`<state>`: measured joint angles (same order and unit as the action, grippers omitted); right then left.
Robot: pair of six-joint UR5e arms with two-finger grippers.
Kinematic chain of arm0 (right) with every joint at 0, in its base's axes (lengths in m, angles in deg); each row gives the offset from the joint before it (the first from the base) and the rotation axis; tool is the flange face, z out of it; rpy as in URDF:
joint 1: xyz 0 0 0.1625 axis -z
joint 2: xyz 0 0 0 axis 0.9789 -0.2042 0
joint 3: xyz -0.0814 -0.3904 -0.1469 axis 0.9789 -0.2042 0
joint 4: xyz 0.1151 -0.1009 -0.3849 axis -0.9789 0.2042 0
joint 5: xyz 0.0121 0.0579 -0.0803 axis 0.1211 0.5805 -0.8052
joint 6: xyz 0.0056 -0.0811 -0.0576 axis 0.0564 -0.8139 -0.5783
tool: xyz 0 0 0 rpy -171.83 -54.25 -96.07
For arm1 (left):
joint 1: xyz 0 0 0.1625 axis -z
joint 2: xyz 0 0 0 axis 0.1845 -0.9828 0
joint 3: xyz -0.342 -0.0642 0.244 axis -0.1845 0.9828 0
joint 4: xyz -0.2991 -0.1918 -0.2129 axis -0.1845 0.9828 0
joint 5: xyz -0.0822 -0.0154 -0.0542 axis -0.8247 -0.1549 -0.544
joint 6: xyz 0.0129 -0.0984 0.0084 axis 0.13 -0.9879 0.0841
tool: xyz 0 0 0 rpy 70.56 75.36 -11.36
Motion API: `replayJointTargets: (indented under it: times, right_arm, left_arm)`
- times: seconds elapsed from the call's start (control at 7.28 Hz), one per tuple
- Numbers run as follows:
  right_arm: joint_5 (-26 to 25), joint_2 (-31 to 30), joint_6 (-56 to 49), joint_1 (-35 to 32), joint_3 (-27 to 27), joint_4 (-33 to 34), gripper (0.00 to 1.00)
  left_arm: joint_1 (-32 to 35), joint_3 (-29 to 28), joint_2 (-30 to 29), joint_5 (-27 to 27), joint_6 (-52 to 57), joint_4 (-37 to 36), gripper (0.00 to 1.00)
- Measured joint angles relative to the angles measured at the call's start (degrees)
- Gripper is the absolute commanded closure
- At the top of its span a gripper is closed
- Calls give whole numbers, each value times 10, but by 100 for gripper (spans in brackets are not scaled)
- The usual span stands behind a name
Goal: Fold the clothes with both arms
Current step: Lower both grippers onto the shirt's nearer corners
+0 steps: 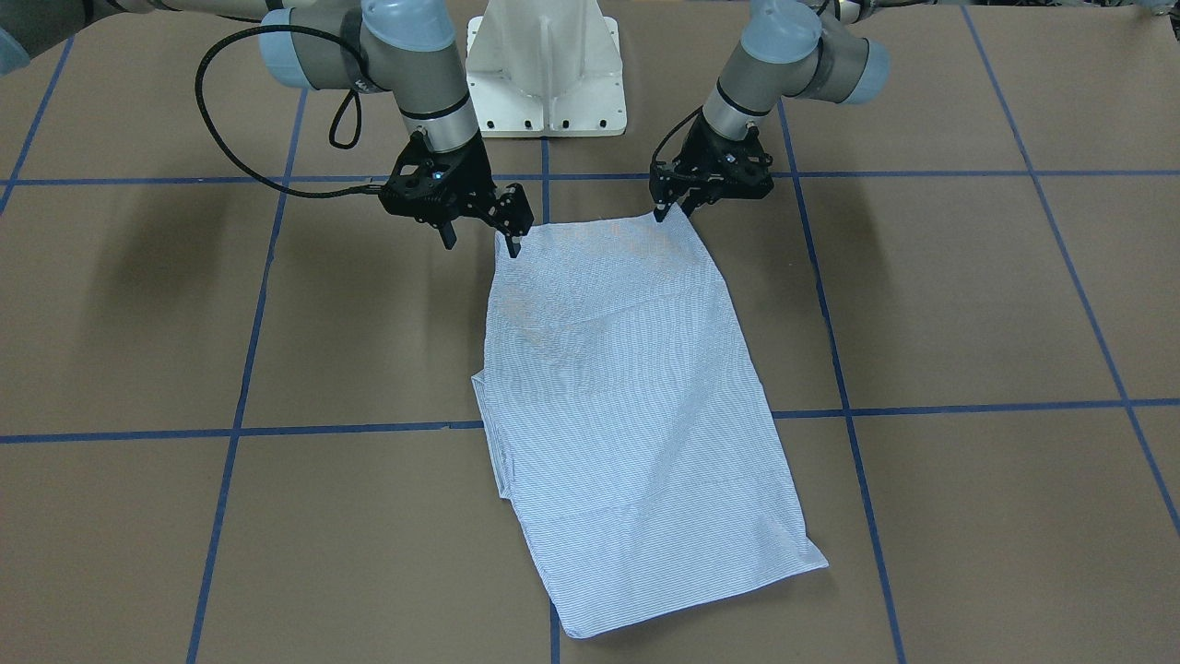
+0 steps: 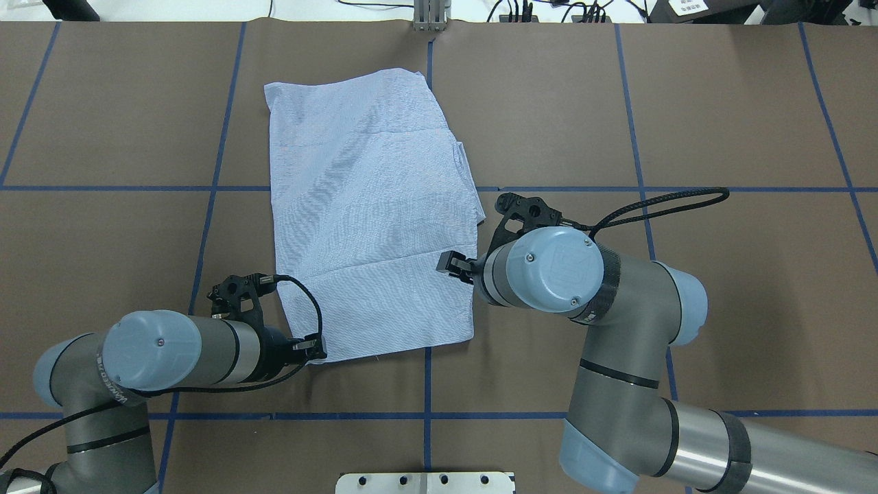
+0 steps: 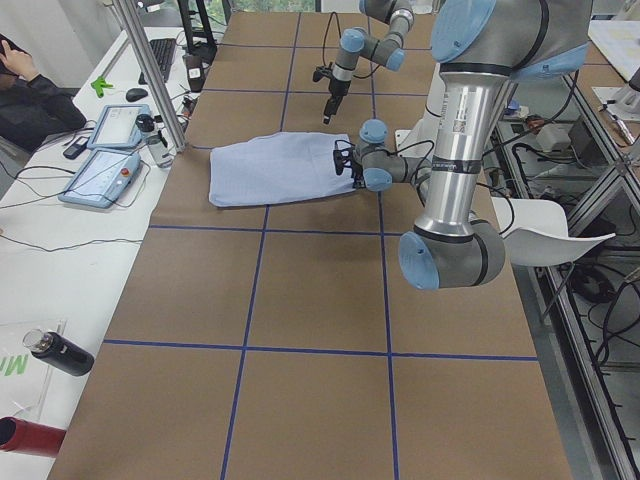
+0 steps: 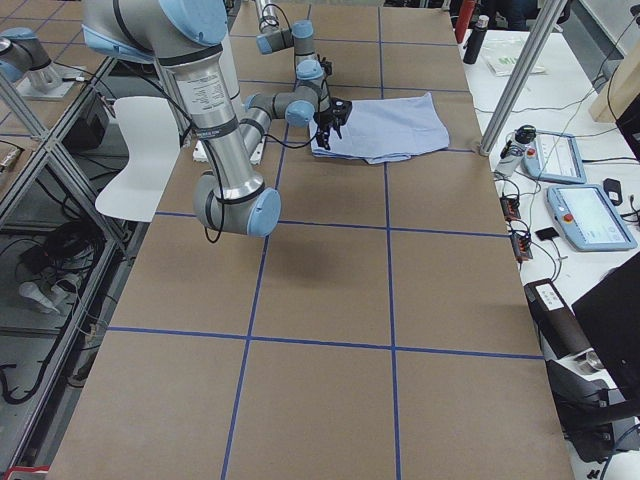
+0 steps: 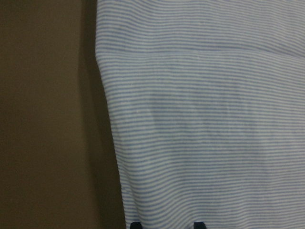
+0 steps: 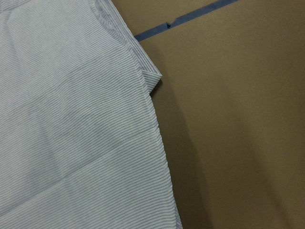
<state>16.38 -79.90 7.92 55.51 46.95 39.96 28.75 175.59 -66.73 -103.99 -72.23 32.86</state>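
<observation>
The clothes are one light blue and white striped shirt [image 1: 627, 397], folded into a long rectangle and lying flat on the brown table [image 2: 370, 206]. My left gripper [image 1: 673, 214] hovers at the shirt's near corner on my left side [image 2: 312, 348]. Its fingertips [image 5: 136, 225] stand apart over the cloth, so it is open. My right gripper [image 1: 481, 242] is open at the other near corner, with one finger over the shirt's edge and the other over bare table. The right wrist view shows the shirt's folded side edge [image 6: 143, 76] and no fingers.
The white pedestal base [image 1: 546, 69] stands between the arms. Blue tape lines [image 1: 922, 410] cross the brown table. In the exterior left view, control tablets [image 3: 100, 175] and a seated person [image 3: 30, 95] are beside the table on the left, and a dark bottle [image 3: 60, 352] lies nearer.
</observation>
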Motion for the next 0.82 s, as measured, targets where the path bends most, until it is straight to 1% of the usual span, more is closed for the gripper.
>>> replayJointTargets:
  times: [0.14,0.41,0.55,0.82]
  right_arm:
    - [-1,0,4,4,-1,0,0]
    - [-3,0,54,17,-3,2,5]
    - [-3,0,90,25,-5,5,11]
    - [-4,2,179,44,-11,8,28]
  left_arm:
    - [0,0,0,0,0,0,100]
    - [0,1,0,-1,-1,0,100]
    - [0,0,0,-2,-1,0,100]
    - [0,2,0,-2,-1,0,100]
